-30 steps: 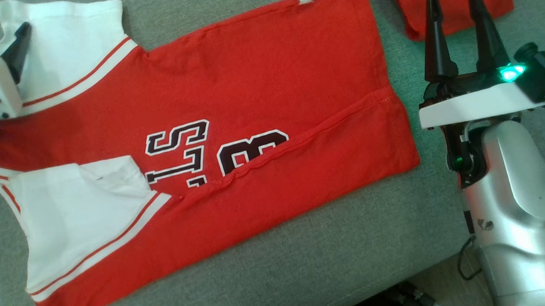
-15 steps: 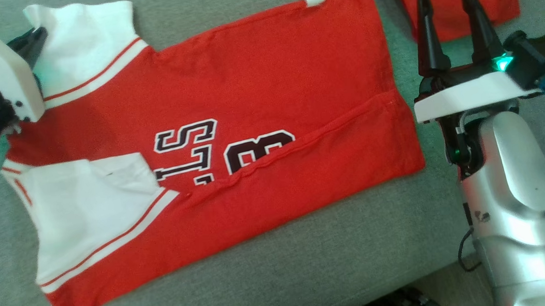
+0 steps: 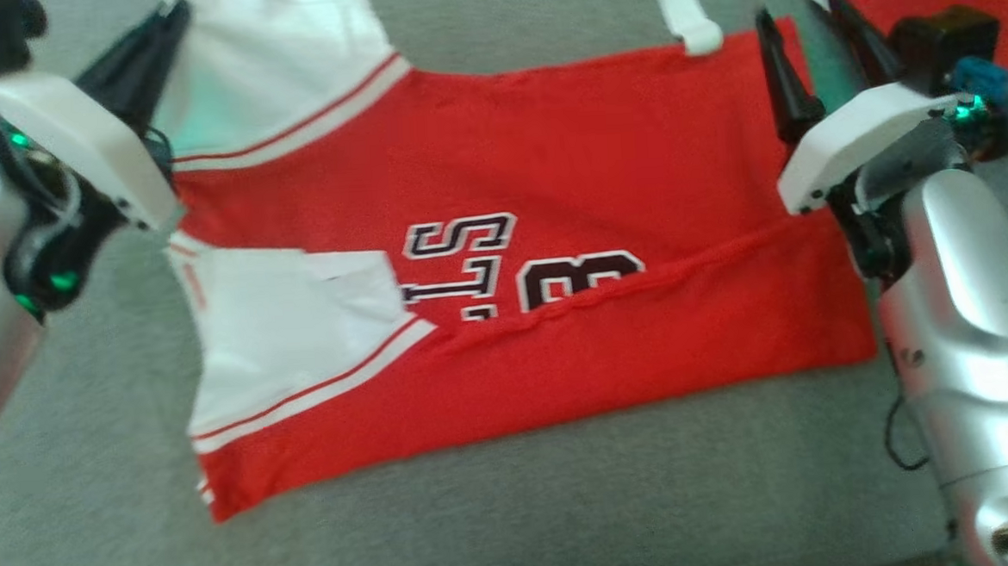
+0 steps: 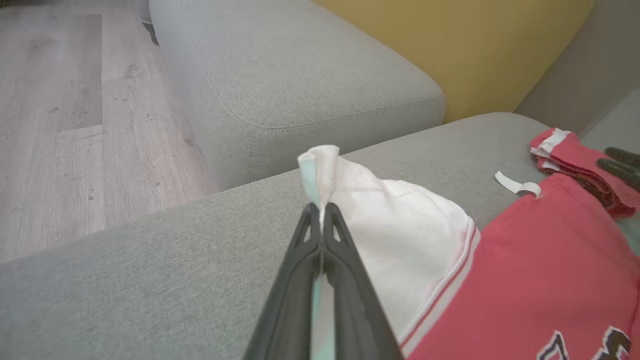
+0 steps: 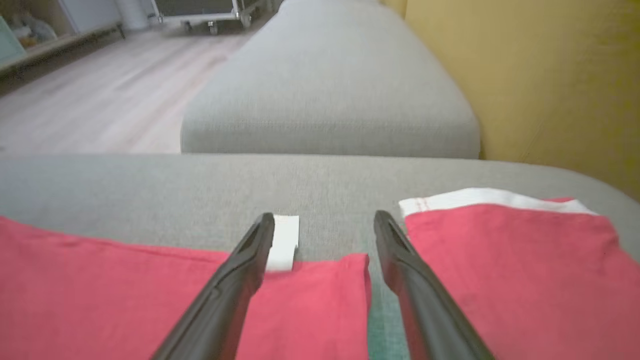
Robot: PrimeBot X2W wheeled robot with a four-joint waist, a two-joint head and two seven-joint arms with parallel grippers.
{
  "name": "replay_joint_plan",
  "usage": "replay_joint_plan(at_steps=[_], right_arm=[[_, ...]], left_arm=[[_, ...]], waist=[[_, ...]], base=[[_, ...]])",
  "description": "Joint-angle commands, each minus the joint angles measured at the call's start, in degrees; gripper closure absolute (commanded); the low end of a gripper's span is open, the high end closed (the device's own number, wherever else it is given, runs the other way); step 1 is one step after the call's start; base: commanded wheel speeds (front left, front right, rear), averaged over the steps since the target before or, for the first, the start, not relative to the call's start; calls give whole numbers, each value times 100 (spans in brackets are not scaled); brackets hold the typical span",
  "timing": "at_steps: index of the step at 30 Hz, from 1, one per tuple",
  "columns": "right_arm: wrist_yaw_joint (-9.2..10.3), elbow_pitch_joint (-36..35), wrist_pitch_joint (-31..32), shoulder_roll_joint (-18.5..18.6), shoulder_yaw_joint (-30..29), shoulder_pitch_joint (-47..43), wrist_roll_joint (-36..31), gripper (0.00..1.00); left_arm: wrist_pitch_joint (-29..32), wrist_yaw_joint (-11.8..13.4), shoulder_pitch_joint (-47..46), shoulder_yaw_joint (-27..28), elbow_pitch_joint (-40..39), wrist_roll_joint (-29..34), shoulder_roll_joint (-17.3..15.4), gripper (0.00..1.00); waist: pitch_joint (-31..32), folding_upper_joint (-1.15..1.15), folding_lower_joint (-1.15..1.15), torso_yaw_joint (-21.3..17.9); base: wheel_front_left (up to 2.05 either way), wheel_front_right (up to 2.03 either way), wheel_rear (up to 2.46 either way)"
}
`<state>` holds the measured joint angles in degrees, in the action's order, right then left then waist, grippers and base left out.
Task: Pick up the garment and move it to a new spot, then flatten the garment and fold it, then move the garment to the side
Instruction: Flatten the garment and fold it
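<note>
Plainly, the jersey [image 3: 551,186] lies flat across the grey sofa [image 3: 568,521], its lower long edge folded up over the print. The left gripper [image 4: 320,210], at 10 o'clock in the head view, is clamped on the edge of the white sleeve [image 4: 400,225], which bunches above its tips. The right gripper [image 5: 324,219], at 2 o'clock, has its fingers apart, straddling the hem corner beside a white tag [image 5: 282,242]; whether it touches cannot be told. A second red garment [image 5: 505,260] lies at 1 o'clock, across a narrow gap. Bare cushion runs wide at 6 o'clock, and the left wrist view shows wood floor [image 4: 75,125] past the sofa's edge. The print reads "S", "L" and an 8-like figure, partly covered.
</note>
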<state>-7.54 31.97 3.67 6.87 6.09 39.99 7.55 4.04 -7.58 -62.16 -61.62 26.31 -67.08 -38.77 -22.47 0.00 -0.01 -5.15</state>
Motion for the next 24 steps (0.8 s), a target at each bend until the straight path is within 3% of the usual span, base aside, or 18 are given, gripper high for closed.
replay_joint_plan(at_steps=[1,6,12,24], right_arm=[[5,-29,83,87,118,253,23,0],[5,889,360,504,107,573,-61,0],[5,1721,549,724,131,871,-212,0],[5,2707,101,540,411,1386,-169,0]], left_arm=[[-121,9,-109,192,-148,22,-221,100],[-335,9,1,23,-417,-10,-243,100],[-399,9,14,-124,-532,-47,-157,100],[-431,9,-189,-284,-428,-117,-48,100]], waist=[[158,0,1,327],[203,0,1,653],[177,0,1,836],[47,0,1,833]], base=[[0,0,0],[0,0,0],[0,0,0],[0,0,0]])
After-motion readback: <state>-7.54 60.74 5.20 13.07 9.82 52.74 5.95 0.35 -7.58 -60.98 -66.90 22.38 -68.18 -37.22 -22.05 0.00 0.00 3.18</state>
